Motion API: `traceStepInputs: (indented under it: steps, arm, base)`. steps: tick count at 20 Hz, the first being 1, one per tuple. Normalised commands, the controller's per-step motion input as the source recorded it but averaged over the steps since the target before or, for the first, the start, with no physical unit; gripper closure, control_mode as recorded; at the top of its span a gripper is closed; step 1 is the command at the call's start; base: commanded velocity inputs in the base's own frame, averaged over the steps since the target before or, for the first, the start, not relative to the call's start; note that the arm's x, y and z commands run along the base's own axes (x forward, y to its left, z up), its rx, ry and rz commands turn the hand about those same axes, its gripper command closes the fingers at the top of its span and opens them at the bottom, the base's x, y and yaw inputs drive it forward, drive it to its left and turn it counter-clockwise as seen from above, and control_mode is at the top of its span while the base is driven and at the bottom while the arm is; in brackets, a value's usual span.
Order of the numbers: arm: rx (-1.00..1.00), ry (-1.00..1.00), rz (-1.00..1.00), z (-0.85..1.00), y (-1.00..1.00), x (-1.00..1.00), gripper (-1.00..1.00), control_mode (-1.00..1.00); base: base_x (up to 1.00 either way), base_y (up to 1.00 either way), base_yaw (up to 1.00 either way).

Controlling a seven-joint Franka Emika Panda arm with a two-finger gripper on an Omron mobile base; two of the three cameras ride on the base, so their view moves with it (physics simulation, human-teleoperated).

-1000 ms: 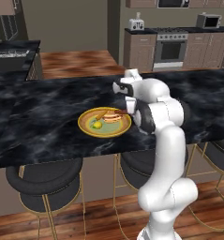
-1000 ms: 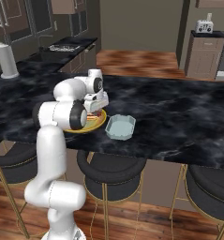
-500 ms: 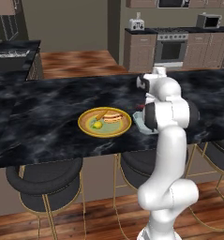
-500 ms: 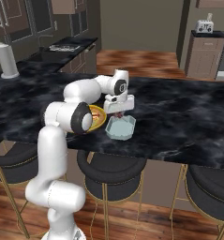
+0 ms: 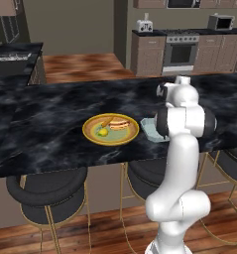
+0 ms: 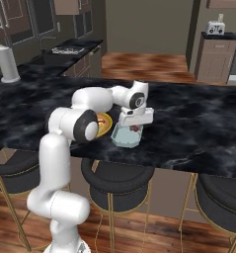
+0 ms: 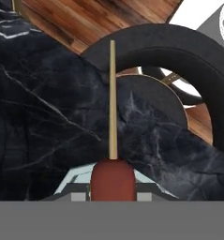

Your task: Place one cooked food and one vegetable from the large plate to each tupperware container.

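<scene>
A: One item sits pinched in the gripper (image 7: 112,199): a glossy red-brown sausage (image 7: 112,180) on a pale wooden stick, lower centre of frame.

B: Step?

A: Delivery, seemingly. The translucent rounded tupperware container (image 6: 125,138) lies beneath; lowering and release remain. The golden large plate (image 5: 92,136), centre-left, holds more food.

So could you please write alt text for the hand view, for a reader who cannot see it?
A reddish-brown food piece on a wooden stick is held between the fingers, just above a pale tupperware container on the black marble counter. Behind the counter's edge are a dark stool seat and wooden floor.
</scene>
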Motion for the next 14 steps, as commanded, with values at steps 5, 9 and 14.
traceStepInputs:
  steps: [5,9,14]
  arm:
    - [-0.08,0.00,-0.43,-0.09,0.47,0.52,1.00,-1.00]
    - [0.00,0.00,-0.31,0.00,0.73,0.10,1.00,-1.00]
    - [-0.09,0.00,-0.26,-0.27,0.81,0.07,1.00,-1.00]
  base:
    - [0.00,0.00,0.00]
    - [0.00,0.00,0.00]
    - [0.00,0.00,0.00]
